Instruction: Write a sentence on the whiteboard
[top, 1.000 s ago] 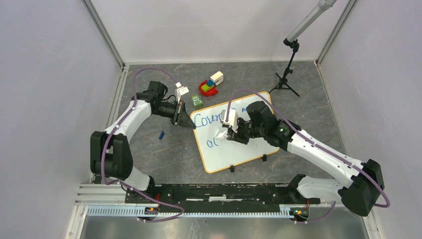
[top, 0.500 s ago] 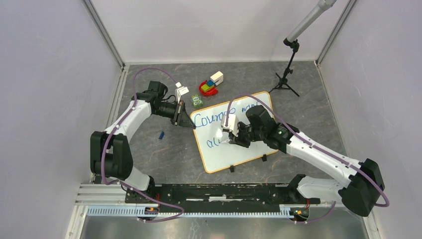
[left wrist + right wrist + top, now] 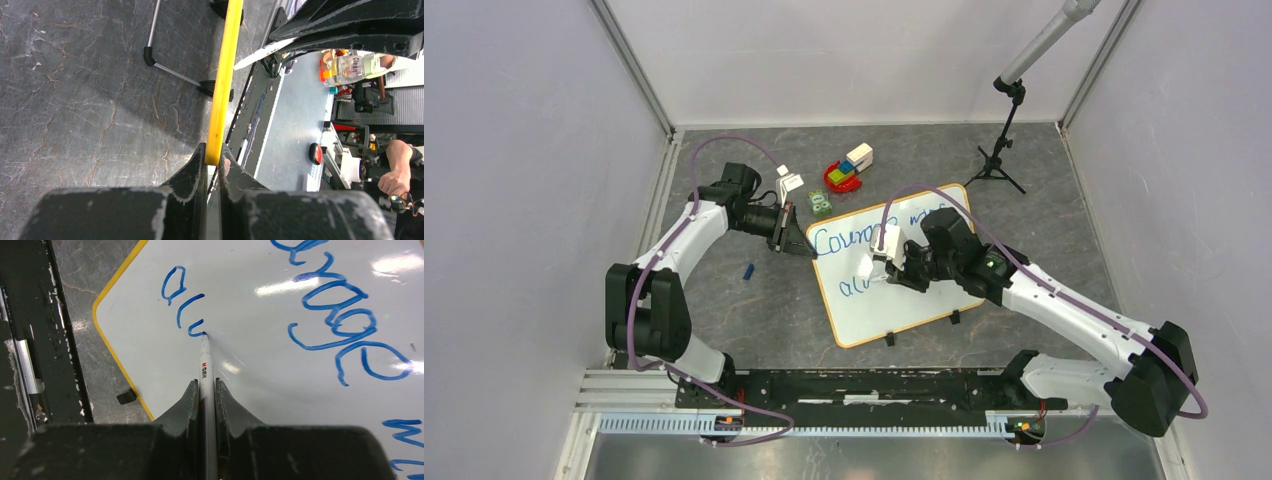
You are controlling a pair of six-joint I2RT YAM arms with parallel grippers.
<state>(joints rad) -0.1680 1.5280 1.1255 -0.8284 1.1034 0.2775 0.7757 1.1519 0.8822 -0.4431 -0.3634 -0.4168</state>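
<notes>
The whiteboard [image 3: 944, 300] is held up off the table on a stand with metal legs and has a yellow-orange rim; it also shows in the right wrist view [image 3: 280, 360]. Blue handwriting [image 3: 849, 240] reads "Courage" on the first line, with more letters at the far end, and "al" plus a fresh stroke [image 3: 187, 320] on the second line. My right gripper [image 3: 206, 385] is shut on a white marker [image 3: 204, 365] whose tip touches the board at the end of that stroke. My left gripper [image 3: 212, 157] is shut on the board's yellow rim [image 3: 222, 85] at its left corner [image 3: 809, 245].
Two black feet of the board's stand show at its near edge. A toy with coloured blocks [image 3: 845, 172], a green item [image 3: 820, 203] and a white box [image 3: 788, 182] lie beyond the board. A black tripod [image 3: 996, 160] stands at the back right. A small blue cap [image 3: 748, 271] lies to the left.
My right gripper has shifted slightly along the second line with the marker, adding a new blue stroke after "al". The left arm has not moved.
</notes>
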